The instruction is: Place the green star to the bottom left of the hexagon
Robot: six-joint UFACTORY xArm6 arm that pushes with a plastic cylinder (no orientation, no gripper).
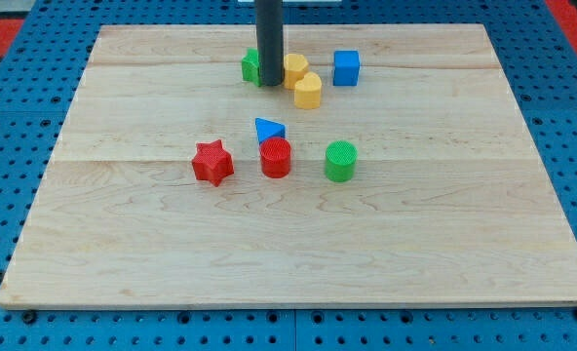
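Observation:
The green star (250,66) lies near the view's top, left of centre, partly hidden behind my rod. The yellow hexagon (296,67) sits just to its right. My tip (269,84) rests between the two, against the star's right side and the hexagon's left edge. A yellow heart-like block (308,92) lies just below and right of the hexagon.
A blue cube (345,67) stands right of the hexagon. Mid-board are a blue triangle (268,129), a red cylinder (276,158) just below it, a red star (211,162) to the left and a green cylinder (340,161) to the right. The wooden board (123,253) lies on a blue pegboard.

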